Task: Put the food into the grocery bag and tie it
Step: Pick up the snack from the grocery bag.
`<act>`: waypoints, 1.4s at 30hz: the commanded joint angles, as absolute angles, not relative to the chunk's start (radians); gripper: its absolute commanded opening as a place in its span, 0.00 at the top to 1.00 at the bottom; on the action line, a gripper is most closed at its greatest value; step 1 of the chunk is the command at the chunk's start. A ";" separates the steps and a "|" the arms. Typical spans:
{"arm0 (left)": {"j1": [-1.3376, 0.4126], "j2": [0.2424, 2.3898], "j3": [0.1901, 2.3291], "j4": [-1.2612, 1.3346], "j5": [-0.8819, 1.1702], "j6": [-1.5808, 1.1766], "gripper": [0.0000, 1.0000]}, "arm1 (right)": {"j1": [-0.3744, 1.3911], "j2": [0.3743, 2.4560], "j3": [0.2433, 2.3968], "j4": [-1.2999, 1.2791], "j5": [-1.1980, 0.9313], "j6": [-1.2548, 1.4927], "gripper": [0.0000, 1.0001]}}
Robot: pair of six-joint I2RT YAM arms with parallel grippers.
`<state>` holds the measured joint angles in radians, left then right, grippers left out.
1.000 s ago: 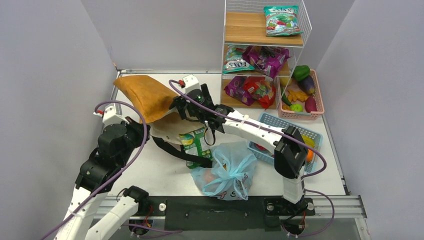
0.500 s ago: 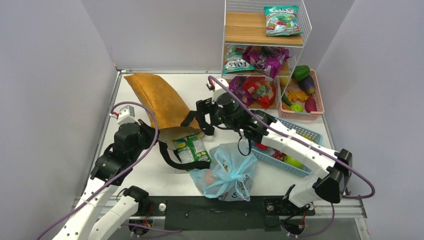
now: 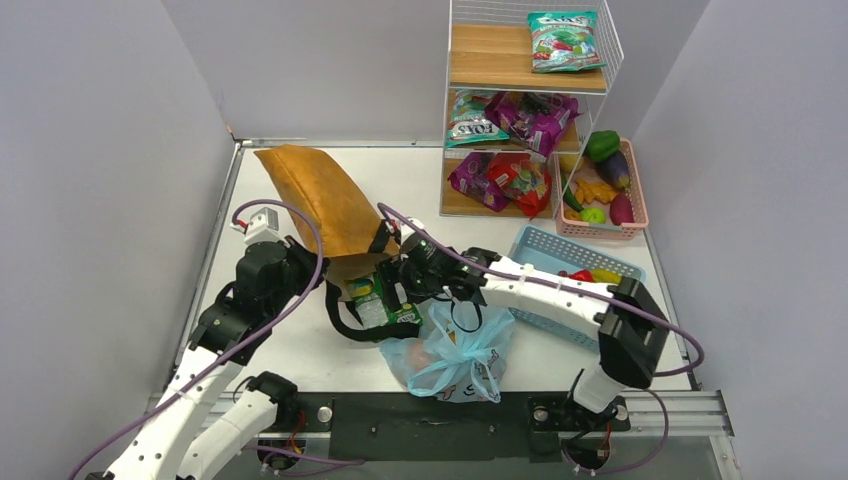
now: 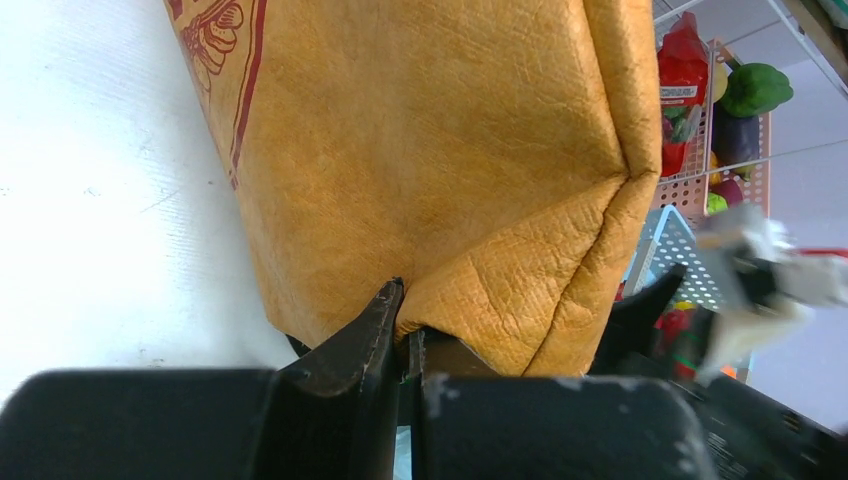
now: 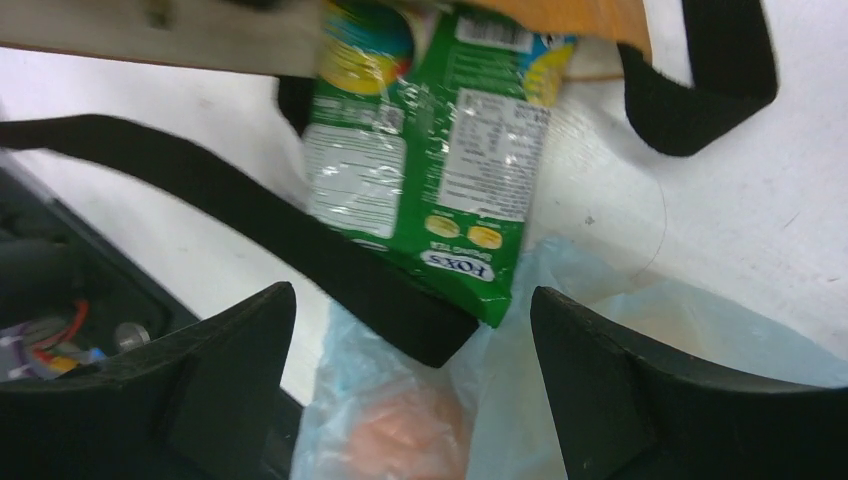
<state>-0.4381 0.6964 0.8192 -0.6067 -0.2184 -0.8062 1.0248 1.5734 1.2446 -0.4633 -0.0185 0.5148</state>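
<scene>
The left gripper [image 4: 405, 300] pinches the stiff tan-orange tote [image 4: 440, 150]; the right gripper [image 5: 412, 310] gapes wide over a glossy green snack packet [image 5: 430, 180] and the crinkly light-blue plastic bag [image 3: 460, 345].

A green snack packet [image 5: 430, 170] lies in the middle, with a black strap [image 5: 250, 230] touching its lower edge. Just below the packet sits the light blue grocery bag [image 5: 640, 330], between the wide-apart fingers of the right gripper [image 5: 412, 300].

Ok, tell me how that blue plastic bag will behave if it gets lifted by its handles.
The grocery bag looks thin and crinkled, so it will probably sag rather than hold shape. The orange food showing through it would likely settle to the bottom.
</scene>
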 commanded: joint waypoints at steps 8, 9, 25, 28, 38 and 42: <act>-0.443 0.685 0.818 -0.552 -0.209 -0.831 1.00 | 0.946 1.758 1.145 -0.301 -0.078 0.566 0.20; -0.443 0.687 0.818 -0.550 -0.209 -0.831 1.00 | 0.945 1.763 1.131 -0.286 -0.087 0.574 0.21; -0.446 0.693 0.812 -0.543 -0.212 -0.837 1.00 | 0.929 1.872 1.146 -0.158 -0.114 0.559 0.42; -0.446 0.692 0.812 -0.547 -0.212 -0.838 1.00 | 0.923 1.898 1.149 -0.158 -0.124 0.555 0.59; -0.446 0.684 0.804 -0.545 -0.212 -0.851 1.00 | 0.917 1.780 1.164 -0.240 -0.064 0.513 0.89; -0.446 0.684 0.804 -0.544 -0.215 -0.855 1.00 | 0.927 1.700 1.175 -0.300 -0.027 0.480 0.92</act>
<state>-0.4400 0.6899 0.8005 -0.5865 -0.2161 -0.8352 0.9241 1.8198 1.1389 -0.2443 -0.1074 0.5316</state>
